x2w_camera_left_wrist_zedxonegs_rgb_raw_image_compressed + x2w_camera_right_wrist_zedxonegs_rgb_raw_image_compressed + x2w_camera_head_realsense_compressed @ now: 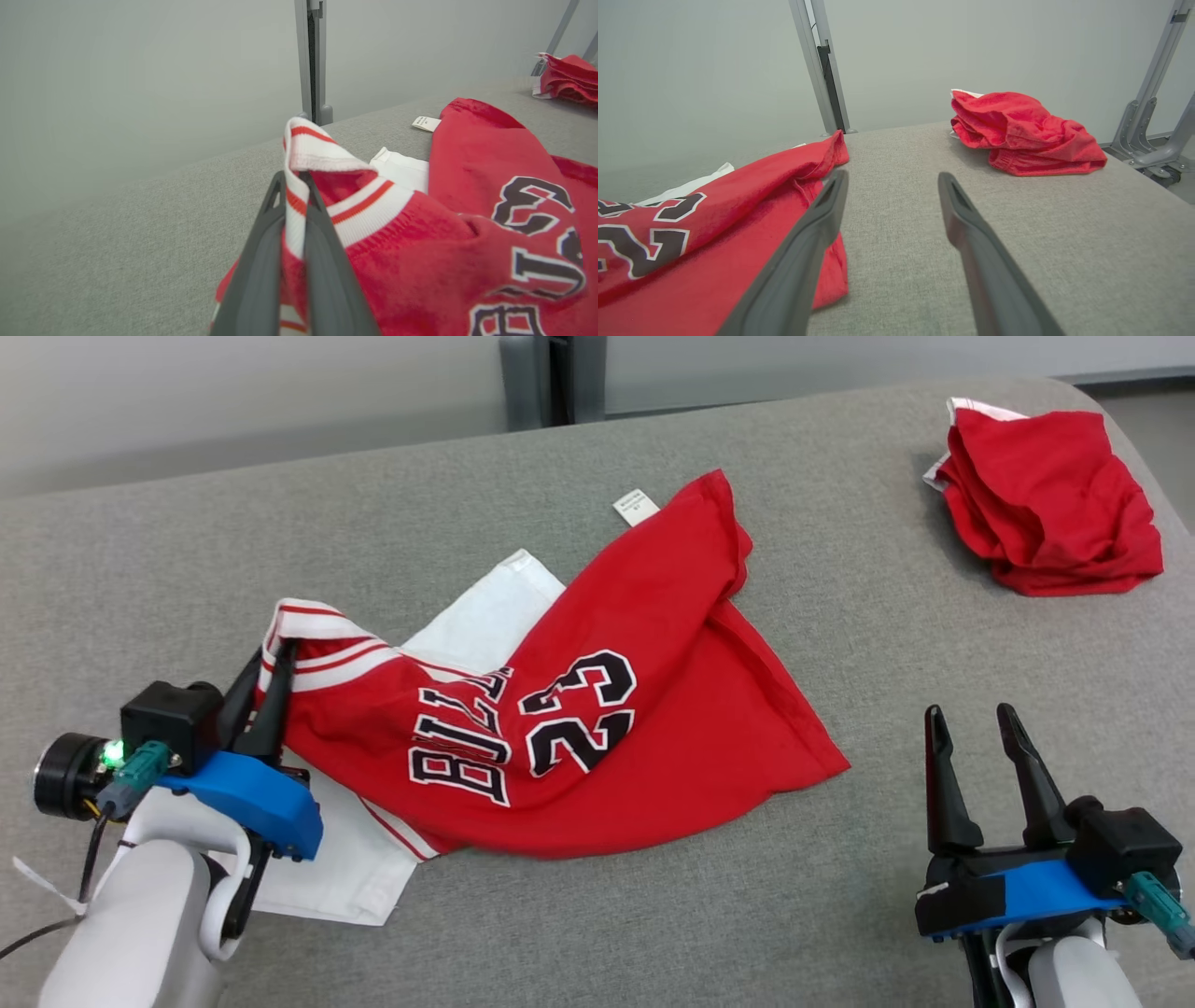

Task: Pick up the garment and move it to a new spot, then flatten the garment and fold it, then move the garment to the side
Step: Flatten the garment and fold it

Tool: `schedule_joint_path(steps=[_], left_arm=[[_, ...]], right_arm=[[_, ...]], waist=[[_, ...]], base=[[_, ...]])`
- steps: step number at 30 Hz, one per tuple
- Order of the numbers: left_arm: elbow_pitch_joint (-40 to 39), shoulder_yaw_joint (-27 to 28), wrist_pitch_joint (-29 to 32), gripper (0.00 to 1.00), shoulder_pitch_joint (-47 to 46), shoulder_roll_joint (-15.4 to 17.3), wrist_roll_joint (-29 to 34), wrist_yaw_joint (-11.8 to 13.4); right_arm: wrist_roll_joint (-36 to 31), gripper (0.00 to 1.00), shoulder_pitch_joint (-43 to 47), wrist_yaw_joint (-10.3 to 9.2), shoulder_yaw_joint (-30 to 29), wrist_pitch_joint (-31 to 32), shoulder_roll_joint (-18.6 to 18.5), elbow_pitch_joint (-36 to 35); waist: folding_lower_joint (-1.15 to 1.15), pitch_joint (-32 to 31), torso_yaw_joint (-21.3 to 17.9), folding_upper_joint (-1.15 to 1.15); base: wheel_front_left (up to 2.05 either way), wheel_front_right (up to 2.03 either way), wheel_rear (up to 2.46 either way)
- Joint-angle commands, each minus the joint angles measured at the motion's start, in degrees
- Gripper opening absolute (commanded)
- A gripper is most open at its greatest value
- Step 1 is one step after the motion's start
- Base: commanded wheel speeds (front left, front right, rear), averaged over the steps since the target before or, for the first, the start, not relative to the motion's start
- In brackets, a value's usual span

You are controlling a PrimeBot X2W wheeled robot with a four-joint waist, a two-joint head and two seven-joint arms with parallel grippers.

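While the left arm's pale forearm rises from the lower left corner of the head view, its left gripper [274, 658] points up and slightly to the right, low over the grey table [840, 877]. The jersey [607, 728], red with dark lettering and the number 23, lies rumpled across the middle of the table. Its white-and-red striped trim [313, 635] is at the left end, right at that gripper. In the left wrist view the two dark fingers [261, 261] are pressed nearly together with the trim pinched between them, and a fold of it stands up past their tips. White cloth [485, 607] shows under the jersey, and a small label [636, 507] sticks out at its far edge.

The right arm comes up from the lower right. Its right gripper [971, 733] points up with the jaws spread wide and nothing between them, just beside the jersey's right edge. A second red garment [1046, 504] lies crumpled at the far right corner, well apart.
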Motion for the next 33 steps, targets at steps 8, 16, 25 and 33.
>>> schedule_joint_path(steps=[8, 16, 25, 33], left_arm=[[10.47, 0.70, -6.78, 0.00, -4.24, -0.48, -0.32, -0.58], [14.65, 2.11, -10.38, 1.00, -3.82, -2.66, 0.28, 0.28], [0.75, 8.12, -10.38, 1.00, 4.72, -5.03, 3.81, 2.04], [-8.19, 12.31, -10.39, 1.00, 14.47, -8.47, 6.87, 1.62]], right_arm=[[0.28, 1.00, -1.54, -0.05, -0.38, -0.27, -0.08, -0.29], [-0.24, 1.00, -1.41, -0.04, -0.50, -0.27, 0.19, 0.26], [-0.40, 1.00, -0.01, -0.05, -0.44, -0.27, 0.26, -0.28], [-0.65, 1.00, 1.85, -0.04, 0.74, -0.27, -0.04, -1.23]], waist=[[0.00, 3.55, -3.02, 0.00], [0.00, 2.02, -1.73, 0.00], [0.00, -1.50, 0.87, 0.00], [0.00, -5.33, 3.33, 0.00]], base=[[0.00, 0.00, 0.00], [0.00, 0.00, 0.00], [0.00, 0.00, 0.00], [0.00, 0.00, 0.00]])
